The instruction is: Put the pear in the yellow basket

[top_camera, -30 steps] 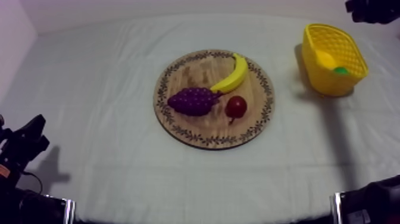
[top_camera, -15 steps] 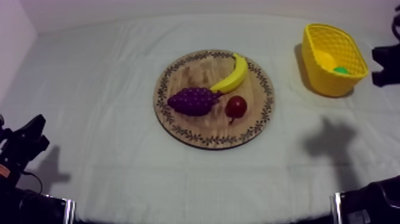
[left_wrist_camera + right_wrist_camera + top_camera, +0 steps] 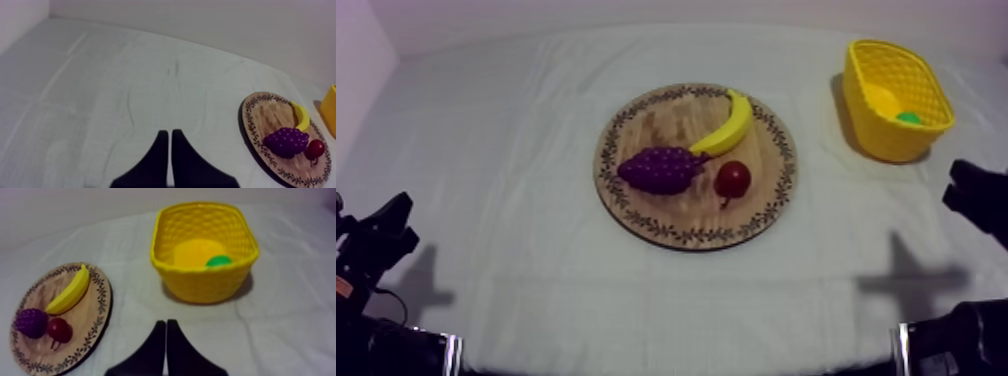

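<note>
Pear lies inside basket (green end showing). Right gripper pressed together, empty, near basket. Left gripper likewise pressed together, well apart from basket.

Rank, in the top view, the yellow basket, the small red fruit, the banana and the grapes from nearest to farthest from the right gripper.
1. yellow basket, just beyond the right gripper, at the table's right side.
2. small red fruit and banana, on the right half of the wooden board: too close to call.
3. grapes, farther left on the board.
</note>
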